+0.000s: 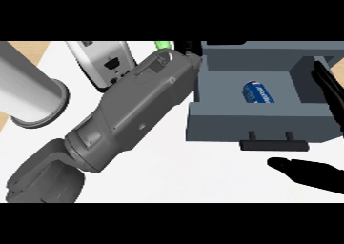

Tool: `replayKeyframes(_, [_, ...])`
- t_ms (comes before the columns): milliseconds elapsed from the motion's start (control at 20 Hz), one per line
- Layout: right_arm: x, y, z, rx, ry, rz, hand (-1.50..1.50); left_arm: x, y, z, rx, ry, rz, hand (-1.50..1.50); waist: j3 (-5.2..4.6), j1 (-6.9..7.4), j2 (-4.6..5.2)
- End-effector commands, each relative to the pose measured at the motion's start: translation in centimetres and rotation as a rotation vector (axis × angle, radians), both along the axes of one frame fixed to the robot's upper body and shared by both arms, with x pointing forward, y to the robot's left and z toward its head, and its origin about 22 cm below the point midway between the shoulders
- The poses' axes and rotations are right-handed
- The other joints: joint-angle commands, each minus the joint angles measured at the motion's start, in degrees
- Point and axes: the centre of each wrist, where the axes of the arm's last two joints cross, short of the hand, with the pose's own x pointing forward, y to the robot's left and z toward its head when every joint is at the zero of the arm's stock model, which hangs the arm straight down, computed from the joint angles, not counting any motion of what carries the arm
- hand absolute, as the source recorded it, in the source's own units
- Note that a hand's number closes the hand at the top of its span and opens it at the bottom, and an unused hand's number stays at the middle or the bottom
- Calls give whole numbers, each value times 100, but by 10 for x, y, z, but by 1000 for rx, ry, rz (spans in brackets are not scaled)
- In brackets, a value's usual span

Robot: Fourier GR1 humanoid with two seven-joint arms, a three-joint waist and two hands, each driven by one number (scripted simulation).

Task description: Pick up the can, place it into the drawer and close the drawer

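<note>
Where the view begins at the left, a large pale cylinder [23,93] lies tilted across the white worktop [202,167], its rimmed end pointing toward the lower middle. Just right of it, near the top, stands a white appliance [104,62] with a dark panel on its face, partly covered by the arm in front of it. The left forearm [125,114] runs as a broad grey bar from the lower left corner up toward the top centre. Its left hand [187,46] shows only as a small dark shape at the drawer's upper left corner, so I cannot tell whether the fingers are straight or curled. A small green thing [164,45] peeps out just beside it.

Further right sits the grey drawer [245,126], pulled open, with a dark handle [270,141] on its front wall. The blue can [258,92] lies on its side inside the drawer, near the middle of the floor, by the front wall, touched by neither hand.

At the right edge, the right hand [311,174] shows black: its long fingers [332,95] stretch straight up along the drawer's right wall, and the thumb points left below the drawer front, near the handle but apart from it. This hand is spread open and holds nothing.
</note>
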Motion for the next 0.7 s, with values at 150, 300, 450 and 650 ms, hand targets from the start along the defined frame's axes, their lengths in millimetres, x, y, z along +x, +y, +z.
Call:
replayKeyframes(150, [59,45,-15,-202,8,-17,-150,3,17,10,19,3,3,-150,-3,168,-43])
replayKeyframes(300, [79,40,-37,-269,25,-4,-150,2,19,19,30,3,42,-150,2,129,-43])
replayKeyframes(450, [98,58,-39,-396,46,1,-150,8,33,27,34,-8,50,-150,-1,118,-29])
replayKeyframes(650, [134,47,-61,-457,59,-66,-150,8,46,9,21,7,62,-150,3,144,-1])
